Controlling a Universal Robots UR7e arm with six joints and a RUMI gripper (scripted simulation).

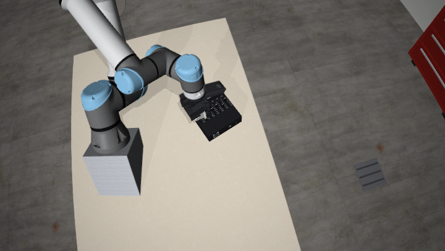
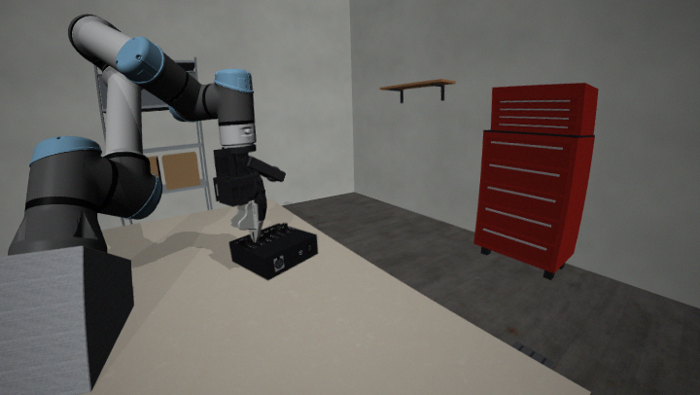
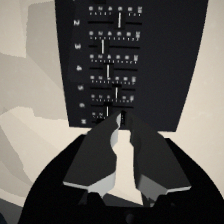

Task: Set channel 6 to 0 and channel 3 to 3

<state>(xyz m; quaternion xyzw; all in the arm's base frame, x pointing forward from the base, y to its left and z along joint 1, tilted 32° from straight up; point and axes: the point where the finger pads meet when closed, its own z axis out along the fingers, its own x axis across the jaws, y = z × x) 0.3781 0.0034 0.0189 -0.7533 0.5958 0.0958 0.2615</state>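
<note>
From my wrist camera, the closed fingers cover the nearest fader row on the lighting desk (image 3: pixel 165 75), so I cannot read channel 6's knob position. The desk's far end runs off the top edge. Scale marks beside each fader (image 3: pixel 103 46) are too small to read. In the top view the wrist hides part of the desk (image 1: pixel 227 120), and the red cabinet (image 1: pixel 431 59) is cut by the right edge.

The arm (image 2: pixel 147 68) folds forward, wrist vertical, its gripper (image 3: pixel 120 120) pointing down, jaws closed, empty.
</note>
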